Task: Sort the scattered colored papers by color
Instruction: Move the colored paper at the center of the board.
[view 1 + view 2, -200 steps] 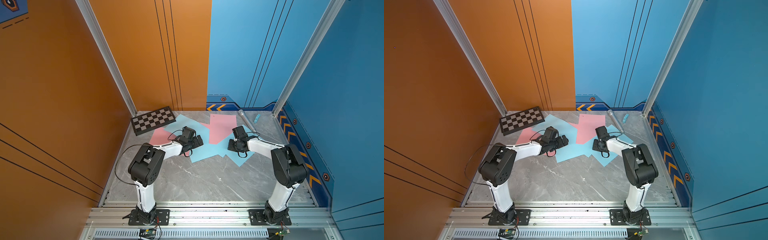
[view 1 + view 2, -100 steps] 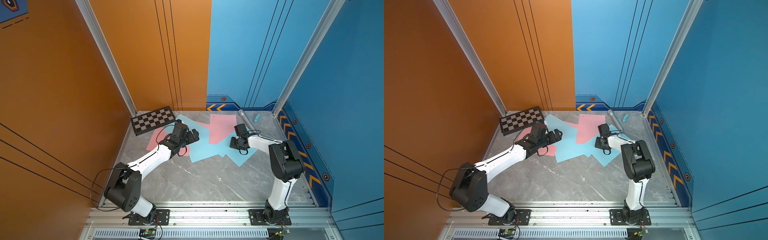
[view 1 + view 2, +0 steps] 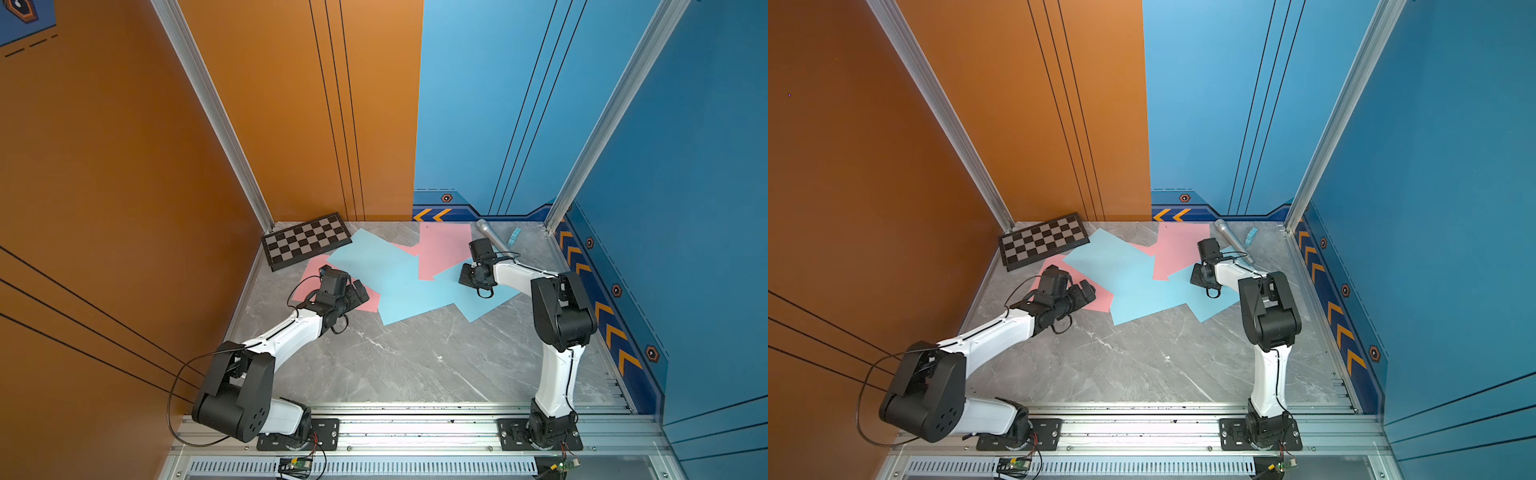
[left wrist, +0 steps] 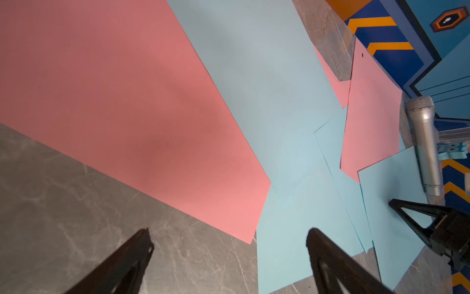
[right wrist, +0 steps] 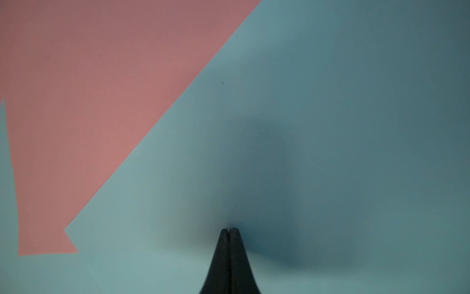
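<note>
Where the grey marble bench nears the back wall, the colored papers lie flat in one overlapping spread, pink and light blue mixed. The central blue sheet sits askew, one corner pointing at the back wall, and covers part of the left pink sheet; how that pink sheet's long axis runs I cannot tell. The rear pink sheet has its long axis running from the back wall toward the front. The right blue sheet overlaps it.

The left arm hovers over the pink sheet's near corner. Its jaws stand wide apart and empty, one finger over bare bench. The right arm has its jaws pressed together, tips down at the right blue sheet.

A checkered board touches the spread's left rear edge. A silver microphone and a small blue block lie at the right rear.
</note>
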Robot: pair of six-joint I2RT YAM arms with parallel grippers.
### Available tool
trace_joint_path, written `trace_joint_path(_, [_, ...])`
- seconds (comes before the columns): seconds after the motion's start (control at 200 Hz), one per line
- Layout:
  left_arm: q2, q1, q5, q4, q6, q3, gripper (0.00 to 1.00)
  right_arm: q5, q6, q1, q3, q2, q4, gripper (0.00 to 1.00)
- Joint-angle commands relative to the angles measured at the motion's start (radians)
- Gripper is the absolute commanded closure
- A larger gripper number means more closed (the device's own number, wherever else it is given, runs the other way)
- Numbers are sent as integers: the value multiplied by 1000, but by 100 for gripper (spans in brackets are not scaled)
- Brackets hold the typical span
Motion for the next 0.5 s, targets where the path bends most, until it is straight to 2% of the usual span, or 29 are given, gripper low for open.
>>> trace_joint_path(0.0, [20,28,56,59,-37,-4,2,10,17,-7,29,-17,-57,100])
trace_joint_path(0.075, [37,31,71,69,-38,10,2,-3,14,2,40,-57,-59,100])
trace_joint_path(0.145, [54,38,92,90,-44,18,2,-16,12,23,53,-93,-59,92])
trace_joint_path(0.26, [99,62,148,157,-72,14,2,-65,-18,70,89,-120,-47,74])
trace_joint_path(0.34, [150,86,191,197,-89,22,2,-193,-24,91,97,-108,27,60])
trace_joint_path(0.49, [260,113,275,306,-131,54,2,-306,-23,131,160,-28,96,44])
